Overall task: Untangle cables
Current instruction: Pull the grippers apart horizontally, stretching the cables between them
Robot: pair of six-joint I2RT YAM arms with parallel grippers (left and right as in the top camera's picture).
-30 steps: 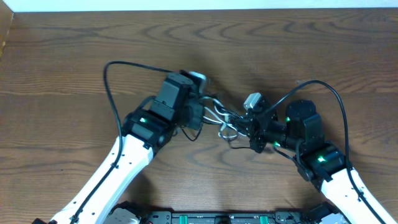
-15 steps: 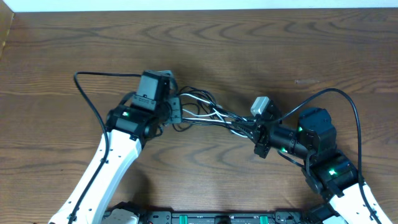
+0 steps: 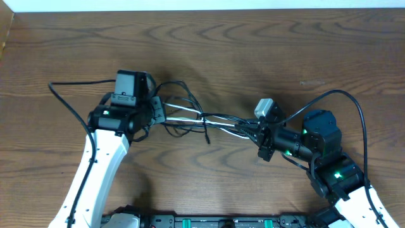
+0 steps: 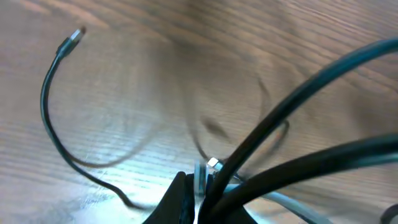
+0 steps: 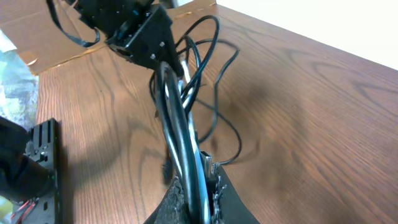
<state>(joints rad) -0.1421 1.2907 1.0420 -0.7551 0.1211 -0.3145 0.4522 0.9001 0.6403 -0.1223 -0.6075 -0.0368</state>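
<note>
1. Your left pincer (image 3: 158, 113) is clamped on the cables (image 3: 209, 119) at their left end.
2. Your right pincer (image 3: 261, 136) is clamped on their other end.
3. The cables stretch between the two near the middle of the worktop (image 3: 285, 44), with the black and white strands bunched together.

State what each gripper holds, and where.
The left gripper clamps the cables at the bundle's left end; the right gripper clamps the same bundle at its right end.
</note>
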